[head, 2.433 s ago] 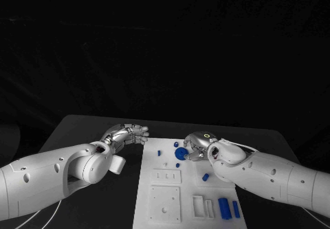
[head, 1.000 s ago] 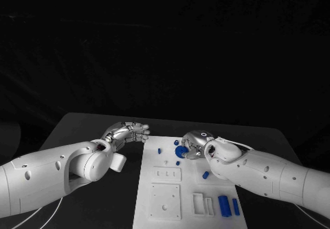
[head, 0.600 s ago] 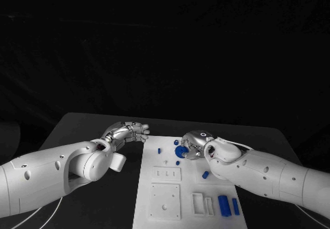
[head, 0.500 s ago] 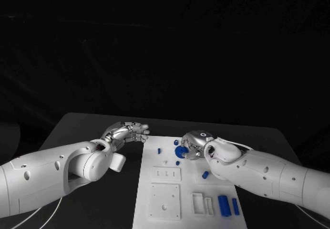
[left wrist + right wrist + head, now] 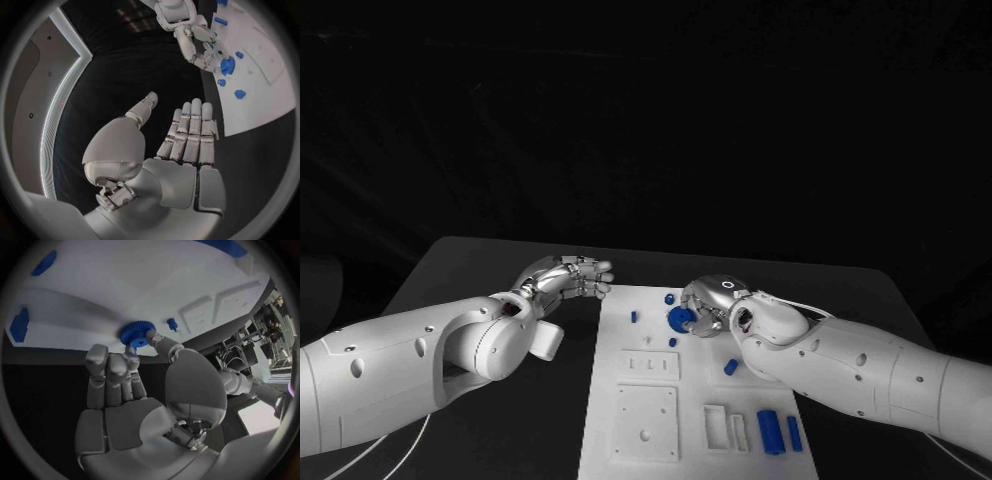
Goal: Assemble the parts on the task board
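Observation:
The white task board [image 5: 646,405] lies in the middle of the table. A blue gear [image 5: 681,319] sits at its far end. My right hand [image 5: 714,300] is on it. In the right wrist view the thumb and a fingertip [image 5: 132,356] pinch the gear [image 5: 137,333] at its rim, against the board [image 5: 125,285]. My left hand [image 5: 568,278] hovers off the board's far left corner. In the left wrist view that hand [image 5: 181,150] holds nothing, with its fingers straight and the thumb apart. That view also shows the right hand [image 5: 201,50] at the gear [image 5: 227,65].
Small blue pegs [image 5: 635,319] [image 5: 672,343] [image 5: 730,368] stand on the board around the gear. Two blue bars [image 5: 770,432] lie at its near right corner beside white slotted blocks [image 5: 726,430]. A square white plate [image 5: 646,425] is at the near left.
My right hand has stayed on the blue gear, with only a slight shift of the wrist. The left hand has not moved.

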`<state>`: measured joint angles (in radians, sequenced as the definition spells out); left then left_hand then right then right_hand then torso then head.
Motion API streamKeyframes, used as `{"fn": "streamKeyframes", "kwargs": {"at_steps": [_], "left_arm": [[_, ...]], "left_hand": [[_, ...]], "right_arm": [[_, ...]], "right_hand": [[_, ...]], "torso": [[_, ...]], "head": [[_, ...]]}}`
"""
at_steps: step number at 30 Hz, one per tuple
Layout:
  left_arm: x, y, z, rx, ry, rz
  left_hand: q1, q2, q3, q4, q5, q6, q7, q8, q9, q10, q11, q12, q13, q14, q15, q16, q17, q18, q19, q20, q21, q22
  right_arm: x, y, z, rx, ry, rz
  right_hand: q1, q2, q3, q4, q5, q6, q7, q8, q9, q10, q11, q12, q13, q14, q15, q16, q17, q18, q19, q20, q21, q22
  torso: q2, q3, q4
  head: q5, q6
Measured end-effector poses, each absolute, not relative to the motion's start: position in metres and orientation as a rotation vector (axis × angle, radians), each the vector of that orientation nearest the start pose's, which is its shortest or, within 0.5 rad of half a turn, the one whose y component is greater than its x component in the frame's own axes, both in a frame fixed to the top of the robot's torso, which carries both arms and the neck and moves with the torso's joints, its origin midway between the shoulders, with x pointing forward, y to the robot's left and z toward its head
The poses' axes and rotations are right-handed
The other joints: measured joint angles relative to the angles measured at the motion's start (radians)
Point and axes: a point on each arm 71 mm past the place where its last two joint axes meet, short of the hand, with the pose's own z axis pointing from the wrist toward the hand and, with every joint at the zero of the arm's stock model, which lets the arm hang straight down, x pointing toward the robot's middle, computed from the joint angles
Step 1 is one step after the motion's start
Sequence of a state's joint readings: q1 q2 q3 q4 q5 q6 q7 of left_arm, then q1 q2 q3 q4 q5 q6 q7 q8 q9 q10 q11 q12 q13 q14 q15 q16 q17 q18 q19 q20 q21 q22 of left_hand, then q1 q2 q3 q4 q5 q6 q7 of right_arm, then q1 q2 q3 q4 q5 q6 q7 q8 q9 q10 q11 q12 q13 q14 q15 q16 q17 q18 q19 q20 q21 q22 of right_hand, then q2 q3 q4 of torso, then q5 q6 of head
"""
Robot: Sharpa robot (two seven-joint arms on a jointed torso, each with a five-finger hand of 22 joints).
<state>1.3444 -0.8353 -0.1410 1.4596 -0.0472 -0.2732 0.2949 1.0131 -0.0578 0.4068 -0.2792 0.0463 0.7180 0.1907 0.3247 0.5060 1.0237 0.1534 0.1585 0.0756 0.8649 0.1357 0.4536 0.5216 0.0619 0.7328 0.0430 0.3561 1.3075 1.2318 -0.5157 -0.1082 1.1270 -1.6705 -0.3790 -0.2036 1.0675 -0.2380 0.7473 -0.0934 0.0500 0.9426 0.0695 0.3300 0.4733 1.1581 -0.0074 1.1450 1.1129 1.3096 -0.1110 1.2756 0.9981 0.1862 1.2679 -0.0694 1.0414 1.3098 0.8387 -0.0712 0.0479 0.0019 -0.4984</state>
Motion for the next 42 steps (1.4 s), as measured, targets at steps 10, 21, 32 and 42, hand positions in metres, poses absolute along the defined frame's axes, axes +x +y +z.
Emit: {"fn": "streamKeyframes", "kwargs": {"at_steps": [10,21,32,42], "left_arm": [[0.513,0.223,-0.153,-1.016,1.513,-1.444],[0.512,0.224,-0.153,-1.017,1.513,-1.444],[0.512,0.223,-0.153,-1.016,1.514,-1.445],[0.512,0.221,-0.153,-1.015,1.518,-1.448]], "left_hand": [[0.000,0.000,0.000,0.000,0.000,0.000,0.000,0.000,0.000,0.000,0.000,0.000,0.000,0.000,0.000,0.000,0.000,0.000,0.000,0.000,0.000,0.000],[0.000,0.000,0.000,0.000,0.000,0.000,0.000,0.000,0.000,0.000,0.000,-0.004,0.000,0.000,0.000,0.000,0.000,-0.001,0.000,0.000,0.000,0.000],[0.000,0.000,0.000,0.000,0.000,0.000,0.000,0.000,0.000,0.000,0.000,-0.004,0.000,0.000,0.000,0.000,0.000,-0.003,0.000,0.000,0.000,0.000],[0.000,0.000,0.000,0.000,0.000,0.000,0.000,0.000,0.000,0.000,0.000,-0.004,0.000,0.000,0.000,0.000,0.000,-0.003,0.000,0.000,0.000,0.000]], "right_arm": [[0.544,-0.151,-0.193,-0.274,1.538,0.393],[0.541,-0.145,-0.186,-0.259,1.508,0.399],[0.544,-0.121,-0.186,-0.267,1.500,0.409],[0.545,-0.111,-0.189,-0.264,1.508,0.402]], "right_hand": [[0.000,0.000,0.012,0.012,-0.004,0.003,-0.003,0.000,0.000,0.000,0.000,0.000,-0.002,0.003,-0.003,0.000,0.002,0.000,0.000,0.000,0.000,0.000],[-0.005,-0.006,0.018,0.018,-0.004,0.004,-0.003,-0.003,0.000,0.000,0.000,0.000,-0.002,0.003,-0.003,0.000,0.002,0.001,0.000,0.000,0.000,0.000],[-0.009,-0.010,0.025,0.025,0.000,0.004,-0.003,-0.002,0.000,0.000,0.000,0.000,-0.003,0.003,-0.003,0.000,0.002,0.001,0.002,0.002,0.000,0.000],[-0.012,-0.012,0.028,0.022,0.000,0.004,-0.003,-0.002,0.000,0.000,0.000,0.000,-0.004,0.003,-0.003,-0.003,0.002,0.001,0.002,0.002,0.000,0.000]], "torso": [[0.000,0.0007,-0.0005],[0.001,0.0002,-0.0013],[0.001,-0.0010,0.0009],[0.002,-0.0012,0.0018]], "head": [[0.000,0.003],[-0.001,0.005],[-0.001,0.005],[0.010,0.007]]}}
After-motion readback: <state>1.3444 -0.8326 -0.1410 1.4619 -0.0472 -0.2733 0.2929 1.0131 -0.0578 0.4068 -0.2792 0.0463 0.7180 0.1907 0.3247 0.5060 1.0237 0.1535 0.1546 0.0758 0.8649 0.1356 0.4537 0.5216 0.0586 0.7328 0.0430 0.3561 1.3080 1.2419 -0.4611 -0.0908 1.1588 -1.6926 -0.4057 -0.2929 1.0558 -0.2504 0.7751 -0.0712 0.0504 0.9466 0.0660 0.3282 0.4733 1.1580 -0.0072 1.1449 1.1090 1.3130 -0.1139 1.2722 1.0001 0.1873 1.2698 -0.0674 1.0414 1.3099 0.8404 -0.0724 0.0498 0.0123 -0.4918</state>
